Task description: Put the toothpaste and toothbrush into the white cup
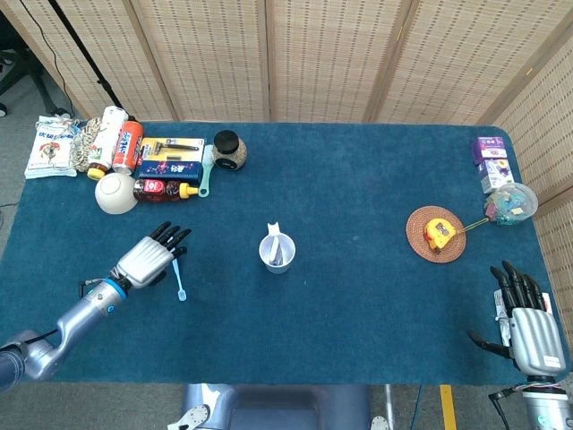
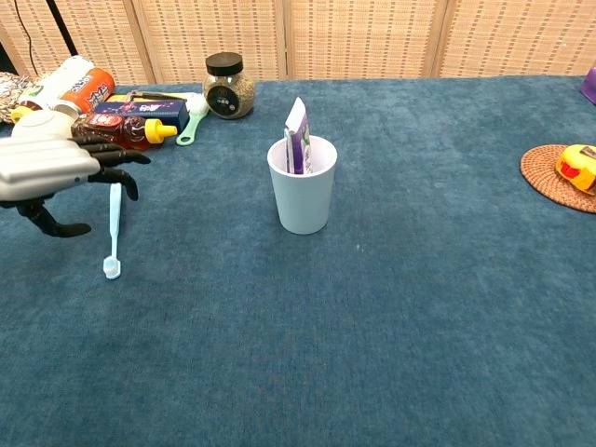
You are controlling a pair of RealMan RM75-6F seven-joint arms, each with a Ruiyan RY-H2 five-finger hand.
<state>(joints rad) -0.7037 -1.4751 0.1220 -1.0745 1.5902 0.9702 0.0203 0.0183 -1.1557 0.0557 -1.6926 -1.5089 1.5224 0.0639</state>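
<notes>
Slim plastic toothbrush [image 2: 114,226] lies on napped cloth [image 2: 391,307].

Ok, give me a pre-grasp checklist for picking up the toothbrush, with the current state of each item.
1. Toothpaste already in the white cup: ok, it stands inside.
2. Toothbrush free on the table, nothing on top: ok, though the fingertips overlap its far end in the chest view.
3. Left robot hand empty, fingers apart: ok.
4. Left robot hand touching the toothbrush: cannot tell; it sits right beside the handle.
5. Cup upright with room beside the toothpaste: ok.
6. Right robot hand out of the way: ok, at the table's near right corner, holding nothing.
</notes>
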